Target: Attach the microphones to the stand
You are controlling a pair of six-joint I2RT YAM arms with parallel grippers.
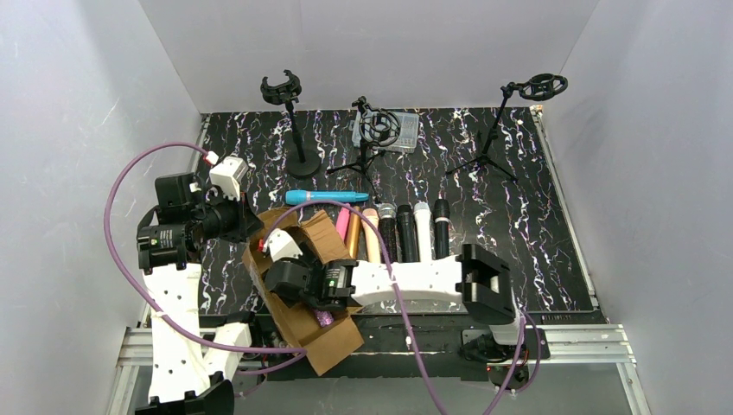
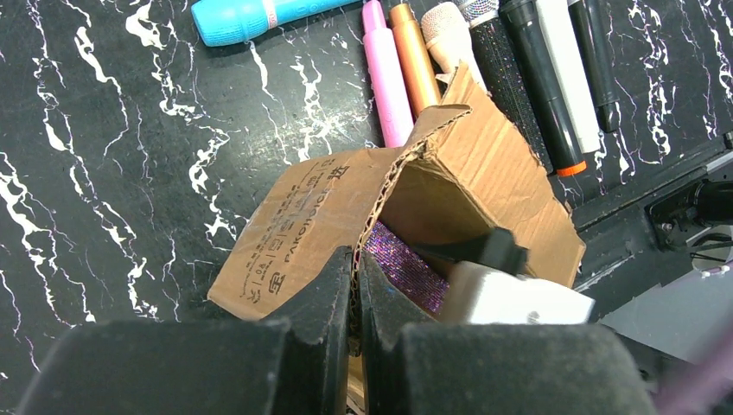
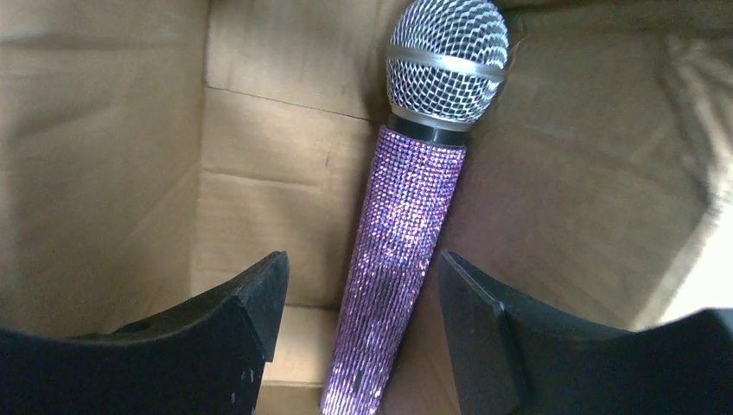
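Black marbled table (image 1: 553, 233), white walls all round. The cardboard box (image 2: 294, 216) is pinched at its wall by the left gripper (image 2: 356, 294), jaws together on the card. The purple glitter microphone (image 3: 406, 225) is lying on the box floor, straddled by the right gripper (image 3: 361, 268), jaws apart and not touching it. Probably best gripped mid-handle, below the grille, with the box pinned so nothing gets dragged.

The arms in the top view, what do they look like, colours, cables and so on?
Both the left arm and the right arm have white shells with black joint housings. A purple cable loops along each. The left end effector and right end effector have matte black, wedge-shaped fingers.
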